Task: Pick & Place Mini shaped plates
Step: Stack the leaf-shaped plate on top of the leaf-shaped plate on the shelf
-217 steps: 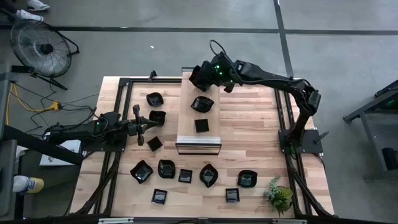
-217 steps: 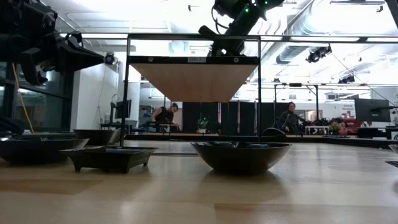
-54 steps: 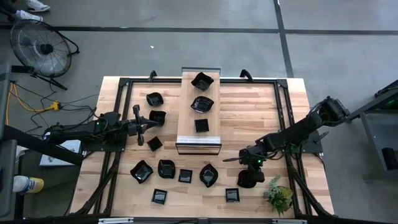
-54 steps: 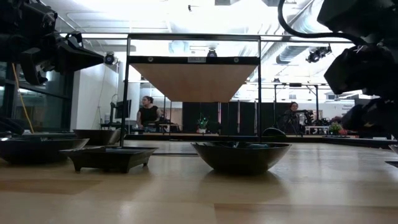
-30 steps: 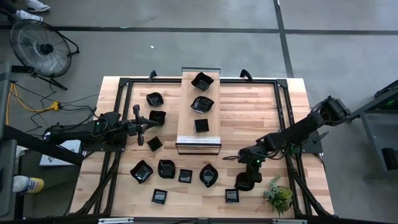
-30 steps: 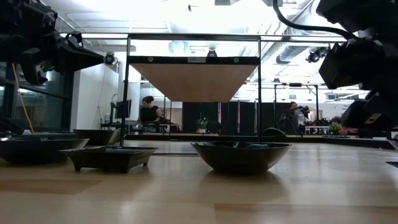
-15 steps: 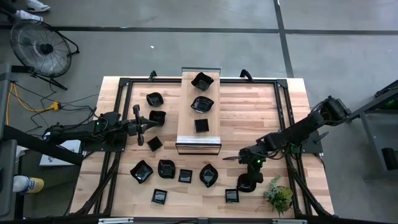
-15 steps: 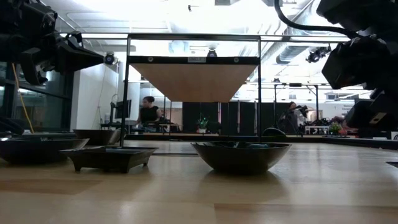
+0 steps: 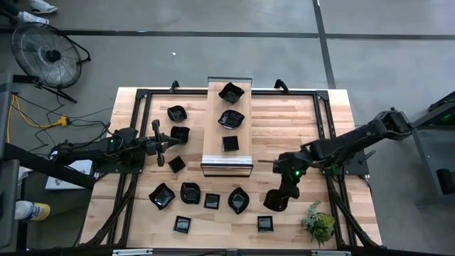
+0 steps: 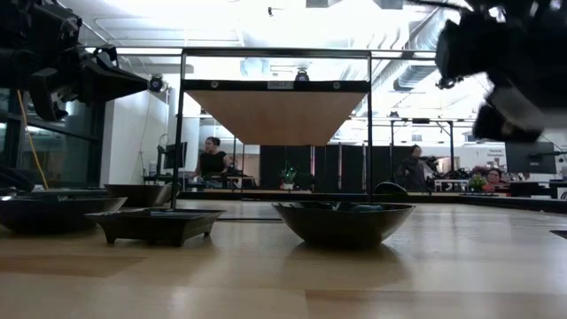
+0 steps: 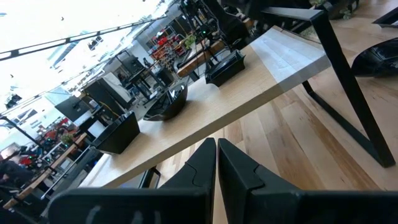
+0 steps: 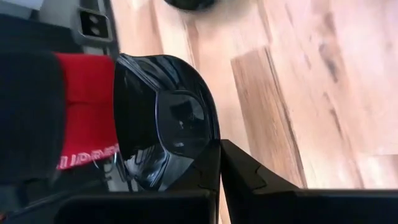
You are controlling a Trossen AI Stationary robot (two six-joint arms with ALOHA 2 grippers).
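We see the right gripper [image 9: 276, 200] toward the desk's [image 9: 298, 128] front right, its jaws closed on the rim of a glossy black plate [image 9: 274, 202]; in the right wrist view that held plate [image 12: 165, 127] sits tilted between the fingers [image 12: 242, 171], above the wood. In the high view it hangs between the leaf-like plate [image 9: 238, 200] and the small green plant [image 9: 319, 222] at the front right corner.

The left gripper [image 9: 163, 141] waits near the desk's left edge, jaws pressed together and holding nothing, as the left wrist view shows [image 11: 216, 163].

A raised shelf [image 9: 227, 158] stands at the middle of the back edge and carries three plates in a line: one at the back [image 9: 230, 92], one in the middle [image 9: 231, 119], a square one at the front [image 9: 230, 143]. Left of the shelf, three more plates [image 9: 177, 112] lie on the desk near the left gripper. Along the front edge lies a loose row of other plates [image 9: 190, 192], with two small square ones [image 9: 183, 225] nearest the edge.

In the low view, a round bowl-like plate [image 10: 344, 221] and a flat square plate [image 10: 155, 223] rest on the desk, and people sit in the room far behind.
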